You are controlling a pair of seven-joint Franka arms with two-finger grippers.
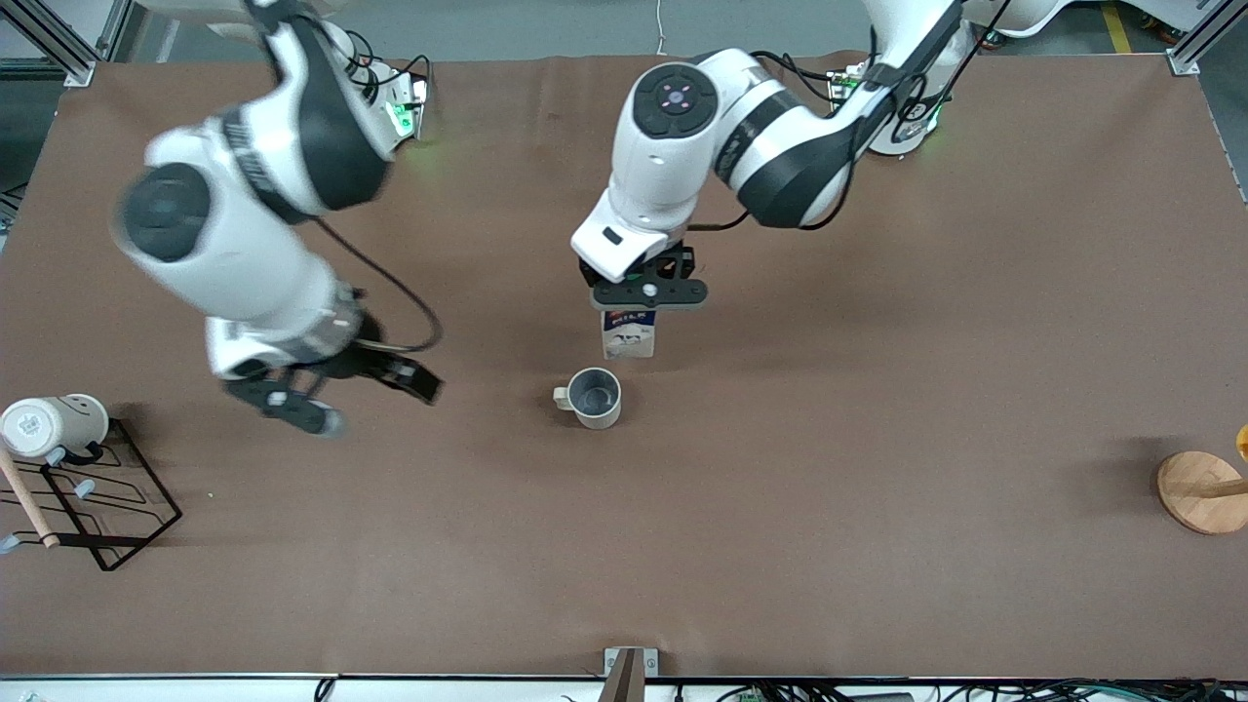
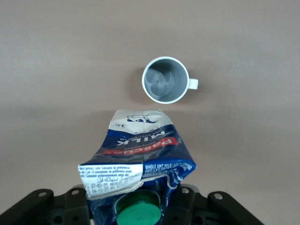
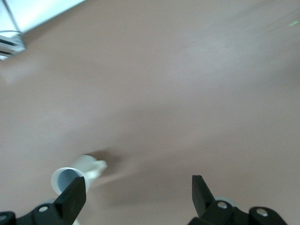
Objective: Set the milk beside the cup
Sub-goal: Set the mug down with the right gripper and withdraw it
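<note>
The milk (image 1: 629, 334) is a blue and white carton with a red label and a green cap, upright close beside the cup (image 1: 593, 396). My left gripper (image 1: 648, 292) is shut on the carton's crumpled top. I cannot tell whether the carton's base touches the table. In the left wrist view the milk (image 2: 140, 154) fills the space between the jaws of the left gripper (image 2: 138, 206), with the cup (image 2: 165, 79) a short gap from it. The cup is a grey mug with a small handle. My right gripper (image 1: 375, 405) is open and empty over bare table toward the right arm's end. In the right wrist view the right gripper (image 3: 138, 192) shows with the cup (image 3: 70, 177) at the edge.
A white mug with a face (image 1: 54, 424) lies on a black wire rack (image 1: 107, 507) at the right arm's end, with a wooden stick (image 1: 27, 507) across it. A round wooden stand (image 1: 1204, 490) sits at the left arm's end.
</note>
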